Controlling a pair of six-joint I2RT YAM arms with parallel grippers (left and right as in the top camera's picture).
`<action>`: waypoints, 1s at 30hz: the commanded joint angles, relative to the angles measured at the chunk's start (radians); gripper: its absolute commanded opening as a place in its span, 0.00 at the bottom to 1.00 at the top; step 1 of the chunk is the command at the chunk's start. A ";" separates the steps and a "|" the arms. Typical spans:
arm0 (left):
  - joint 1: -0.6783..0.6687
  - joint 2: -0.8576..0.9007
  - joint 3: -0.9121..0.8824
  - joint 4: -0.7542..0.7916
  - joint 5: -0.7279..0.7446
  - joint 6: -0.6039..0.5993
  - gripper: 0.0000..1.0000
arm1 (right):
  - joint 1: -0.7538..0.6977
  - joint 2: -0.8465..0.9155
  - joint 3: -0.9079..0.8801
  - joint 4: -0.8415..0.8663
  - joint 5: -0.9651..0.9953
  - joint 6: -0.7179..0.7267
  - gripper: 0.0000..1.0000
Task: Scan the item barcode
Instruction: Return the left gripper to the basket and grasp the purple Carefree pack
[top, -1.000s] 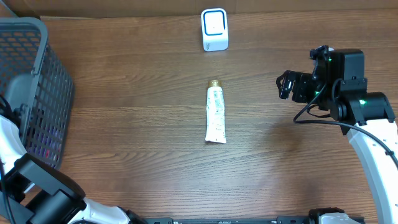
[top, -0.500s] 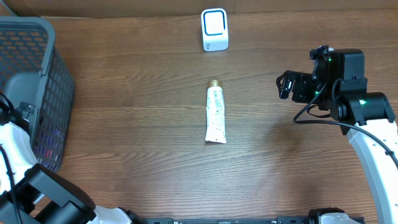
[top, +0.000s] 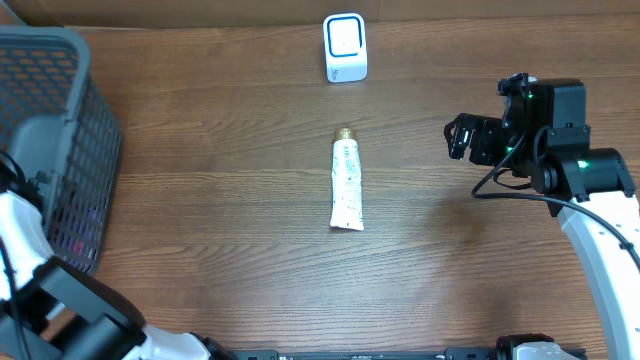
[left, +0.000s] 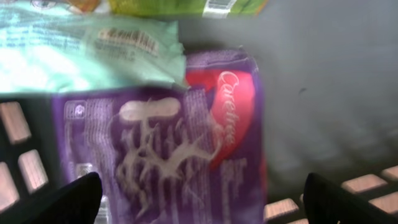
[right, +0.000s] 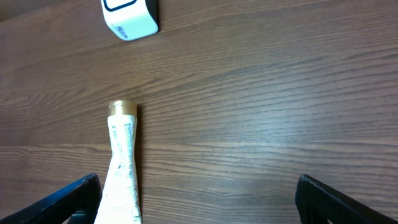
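Overhead: a dark grey mesh basket sits at the wooden table's left edge, with purple showing through its grid. A white tube with a gold cap lies mid-table, cap toward the white scanner. The right gripper hangs spread, well right of it. Since a second ago only the left arm and the basket have shifted.

Left wrist: the left gripper, spread, hangs over a glossy purple packet and a pale green packet in the basket.

Right wrist: the tube lies on grained wood.

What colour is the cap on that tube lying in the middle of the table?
Gold. The cap shows best in the right wrist view.
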 joint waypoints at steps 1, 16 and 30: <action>0.006 0.068 0.179 -0.135 0.043 0.003 0.96 | -0.006 -0.002 0.023 0.002 -0.001 -0.008 1.00; 0.062 0.091 0.668 -0.476 0.126 -0.112 1.00 | -0.006 -0.002 0.023 0.002 -0.001 -0.008 1.00; 0.085 0.466 0.668 -0.585 0.168 -0.103 0.97 | -0.006 -0.002 0.023 0.002 -0.001 -0.008 1.00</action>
